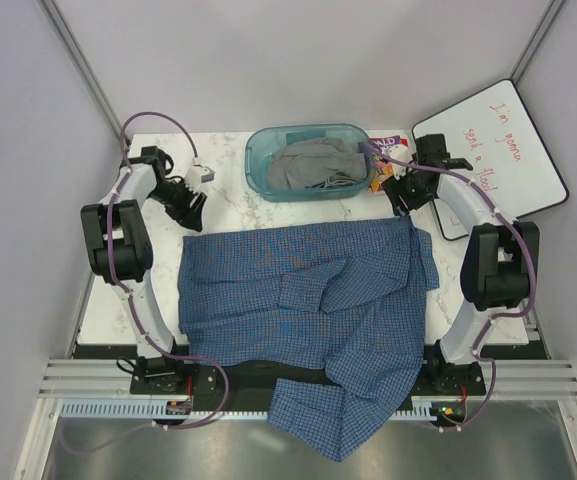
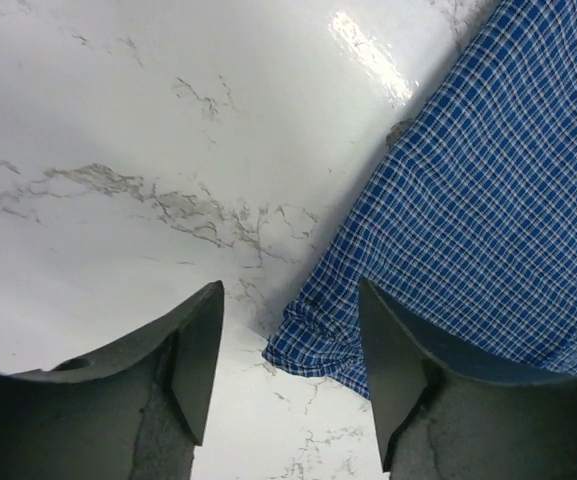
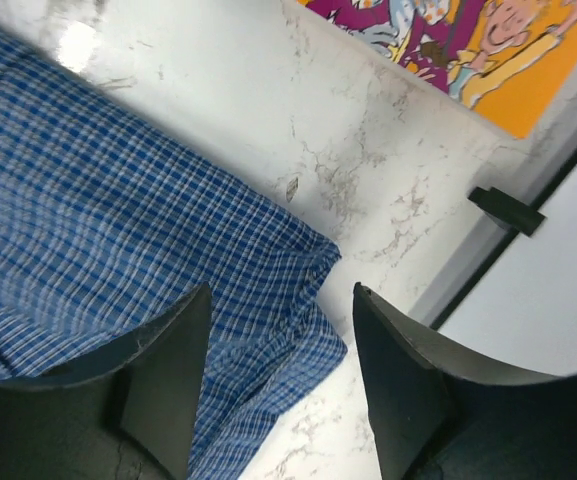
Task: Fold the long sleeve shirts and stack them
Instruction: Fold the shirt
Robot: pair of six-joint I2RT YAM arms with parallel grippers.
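One long sleeve shirt [image 1: 308, 300], blue fine-checked, lies spread flat over the marble table. Part of it hangs over the near edge [image 1: 338, 425]. My left gripper [image 1: 190, 208] hovers over the shirt's far left corner. In the left wrist view that gripper [image 2: 288, 335] is open, and the cloth corner [image 2: 318, 345] rests on the table beneath the gap. My right gripper [image 1: 405, 197] is over the far right corner. In the right wrist view it [image 3: 280, 345] is open too, with the shirt corner [image 3: 303, 300] lying loose below it.
A teal basket [image 1: 258, 165] at the back holds a grey garment [image 1: 313, 165]. A colourful printed book [image 1: 386, 172] lies beside it, close to my right gripper. A whiteboard [image 1: 498, 150] with red writing leans at the back right. Bare marble [image 2: 118, 150] surrounds the left corner.
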